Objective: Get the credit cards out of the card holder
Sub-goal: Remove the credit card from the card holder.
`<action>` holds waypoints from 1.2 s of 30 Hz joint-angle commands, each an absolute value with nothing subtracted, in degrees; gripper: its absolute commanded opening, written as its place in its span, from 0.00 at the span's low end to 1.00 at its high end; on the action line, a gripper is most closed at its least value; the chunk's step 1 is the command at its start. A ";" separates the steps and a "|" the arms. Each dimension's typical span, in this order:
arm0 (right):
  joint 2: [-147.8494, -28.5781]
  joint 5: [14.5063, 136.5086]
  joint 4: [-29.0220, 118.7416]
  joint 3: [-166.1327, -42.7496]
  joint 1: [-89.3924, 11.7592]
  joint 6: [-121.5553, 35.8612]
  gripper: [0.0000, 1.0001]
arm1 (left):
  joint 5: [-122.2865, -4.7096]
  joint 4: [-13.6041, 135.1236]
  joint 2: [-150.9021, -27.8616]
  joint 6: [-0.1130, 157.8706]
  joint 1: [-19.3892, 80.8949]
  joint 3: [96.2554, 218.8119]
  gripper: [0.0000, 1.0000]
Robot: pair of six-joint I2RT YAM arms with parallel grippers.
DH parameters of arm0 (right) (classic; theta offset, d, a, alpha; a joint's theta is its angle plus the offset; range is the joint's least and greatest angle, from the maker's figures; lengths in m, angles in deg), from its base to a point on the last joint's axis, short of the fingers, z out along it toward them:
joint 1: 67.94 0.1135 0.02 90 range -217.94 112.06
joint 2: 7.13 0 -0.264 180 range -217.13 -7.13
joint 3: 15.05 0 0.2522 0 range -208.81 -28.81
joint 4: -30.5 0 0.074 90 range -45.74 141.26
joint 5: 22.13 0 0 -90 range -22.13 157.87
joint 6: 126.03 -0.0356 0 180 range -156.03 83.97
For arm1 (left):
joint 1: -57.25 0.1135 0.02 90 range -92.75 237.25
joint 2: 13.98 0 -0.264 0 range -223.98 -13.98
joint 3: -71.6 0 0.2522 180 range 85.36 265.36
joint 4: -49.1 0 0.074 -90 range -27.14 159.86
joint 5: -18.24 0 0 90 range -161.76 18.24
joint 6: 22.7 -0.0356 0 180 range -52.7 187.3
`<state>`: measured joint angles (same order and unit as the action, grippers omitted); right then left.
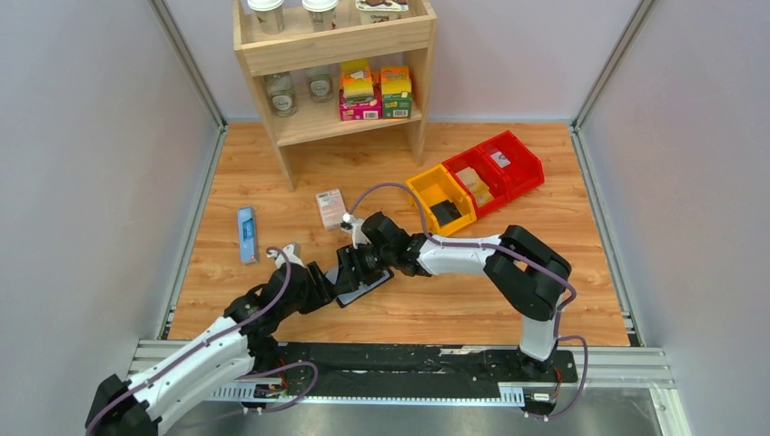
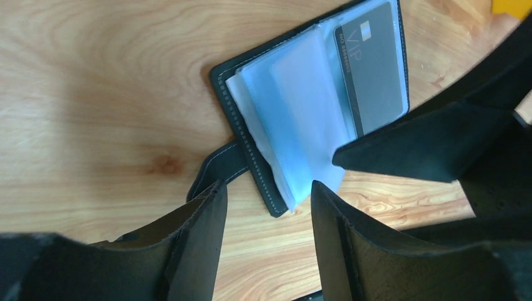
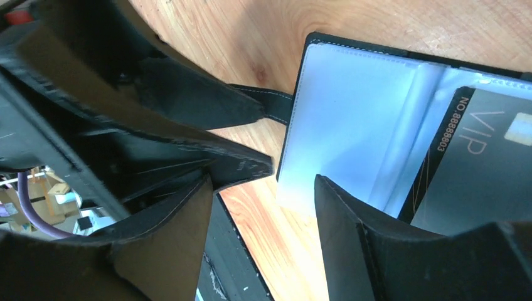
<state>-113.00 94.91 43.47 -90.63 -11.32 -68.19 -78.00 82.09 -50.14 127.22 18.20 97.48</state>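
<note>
One VIP credit card (image 2: 376,81) shows, sleeved in the open card holder (image 2: 295,106) flat on the table (image 1: 545,309), long axis along the stitched edge. Your right gripper (image 3: 262,188) is nearer, with the card just beside one finger. Left gripper (image 2: 266,191) straddles the tab-side corner. Both jaws spread, pinching nothing.

2 white-and-black jointed arms (image 1: 459,256), looping purple cables (image 1: 390,185)

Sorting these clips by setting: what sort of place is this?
Probably a robot test cell staged like a small shop: plain grey walls around a wooden table, a stocked wooden shelf and coloured bins.
</note>
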 commanded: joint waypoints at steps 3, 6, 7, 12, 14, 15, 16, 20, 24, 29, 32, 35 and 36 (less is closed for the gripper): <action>-117.17 97.48 40.84 -91.47 -10.90 -69.61 0.63 | -86.08 95.80 -35.79 131.37 17.88 97.76 0.60; -116.47 97.31 41.36 -91.82 -11.08 -69.08 0.63 | -87.14 97.40 -32.09 130.93 17.88 98.37 0.60; -115.77 96.87 41.97 -91.91 -11.34 -68.64 0.63 | -87.05 97.49 -31.82 130.76 17.88 98.81 0.60; -109.19 91.17 44.09 -90.34 -14.59 -65.92 0.61 | -84.69 91.19 -34.44 129.26 17.88 100.57 0.60; -106.98 87.75 47.42 -89.89 -16.52 -64.78 0.59 | -83.46 87.58 -37.16 128.91 17.88 101.62 0.59; -106.19 86.77 48.65 -89.89 -17.48 -64.08 0.58 | -83.19 86.08 -38.57 128.82 17.88 102.15 0.59; -105.84 86.50 49.62 -89.89 -18.63 -63.63 0.56 | -82.58 83.11 -40.93 128.65 17.88 102.41 0.58; -105.83 86.85 50.07 -89.28 -22.23 -63.19 0.44 | -80.46 73.53 -49.03 129.35 17.88 103.29 0.54; -107.41 87.11 50.59 -89.98 -23.73 -62.14 0.32 | -78.53 65.87 -57.12 129.96 17.88 104.70 0.49; -110.40 86.85 50.42 -90.59 -23.73 -61.52 0.27 | -77.12 60.15 -65.55 130.05 17.97 106.90 0.48; -111.89 86.94 49.98 -90.59 -23.73 -61.43 0.23 | -78.00 58.47 -68.29 131.36 17.97 106.46 0.48; -113.04 87.64 49.72 -90.59 -23.73 -61.43 0.21 | -77.56 54.61 -71.53 132.51 18.05 105.06 0.48; -113.39 88.25 49.63 -90.51 -23.73 -61.26 0.20 | -77.56 54.08 -72.76 133.04 18.23 104.44 0.48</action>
